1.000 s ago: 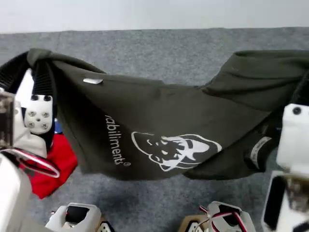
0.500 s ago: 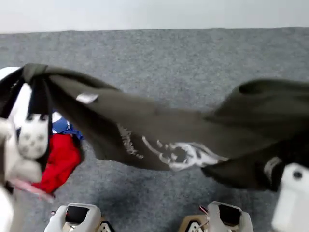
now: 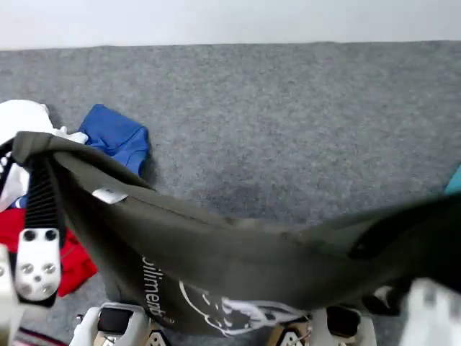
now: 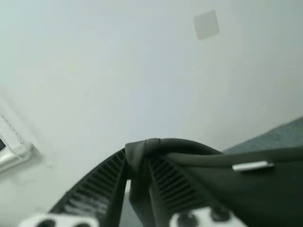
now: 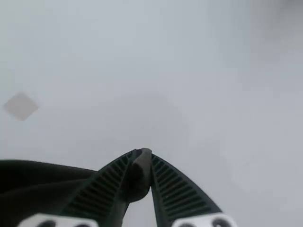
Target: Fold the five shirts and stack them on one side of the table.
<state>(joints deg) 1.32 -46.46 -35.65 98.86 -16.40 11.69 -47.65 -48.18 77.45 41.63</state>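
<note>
High view: olive shirt (image 3: 252, 263) aloft

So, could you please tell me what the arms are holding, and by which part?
The dark green shirt: the left tool pinches a bunched edge at one end, the right tool the opposite end.

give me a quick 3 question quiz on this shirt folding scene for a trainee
1. True or false: the dark green shirt lies flat on the table.
2. What is the left tool shut on? A. a bunched edge of the dark green shirt B. a cup C. nothing
3. Fill in: in the heap with the blue shirt and the white shirt lies a ___ shirt.
Key: 1 false, it hangs in the air between the left tool and the right tool. 2 A. 3 red, the red shirt.
</note>
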